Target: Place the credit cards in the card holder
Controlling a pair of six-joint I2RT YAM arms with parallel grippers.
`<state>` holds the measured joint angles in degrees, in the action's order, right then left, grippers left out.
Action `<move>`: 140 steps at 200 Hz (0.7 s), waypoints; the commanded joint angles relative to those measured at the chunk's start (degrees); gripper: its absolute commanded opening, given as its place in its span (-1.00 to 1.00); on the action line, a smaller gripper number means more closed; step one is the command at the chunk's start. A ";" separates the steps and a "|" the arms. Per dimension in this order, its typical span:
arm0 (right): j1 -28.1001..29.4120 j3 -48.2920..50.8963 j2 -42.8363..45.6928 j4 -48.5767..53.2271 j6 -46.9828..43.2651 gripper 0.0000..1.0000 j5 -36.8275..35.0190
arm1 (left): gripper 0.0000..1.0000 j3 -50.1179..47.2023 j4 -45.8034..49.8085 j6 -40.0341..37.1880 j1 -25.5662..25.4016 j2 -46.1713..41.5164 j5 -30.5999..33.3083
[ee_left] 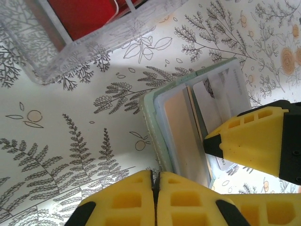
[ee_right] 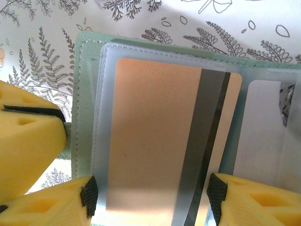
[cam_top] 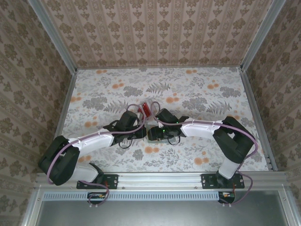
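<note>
Card holder (ee_right: 87, 47) lies open mid-table, left gripper (ee_left: 155, 178) at its nine o'clock edge, jaws together. Tan credit card (ee_right: 150, 117) sits in its sleeve (ee_right: 104, 94); right gripper (ee_right: 153, 197) straddles it at six o'clock, jaws apart. Seating looks done; next, close the right jaws at the card.

We see damask-patterned tan walls (cam_top: 155, 28) on three sides, a floral tablecloth (cam_top: 117, 89) mid-frame, and an aluminium rail (cam_top: 160, 179) along the bottom.

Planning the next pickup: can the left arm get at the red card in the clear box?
Probably yes: the clear box with the red card lies just ahead of the left fingers, bare tablecloth between; they're shut and must open first.
</note>
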<state>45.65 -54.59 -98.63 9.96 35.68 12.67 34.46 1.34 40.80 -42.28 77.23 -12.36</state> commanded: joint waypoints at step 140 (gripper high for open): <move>4.17 -2.47 -4.73 0.70 -3.88 -0.13 -1.71 | -1.00 0.08 -3.02 1.30 0.66 -3.64 -3.23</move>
<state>48.34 -57.71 -101.91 11.31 32.71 10.74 34.04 4.23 40.99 -41.85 76.82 -11.86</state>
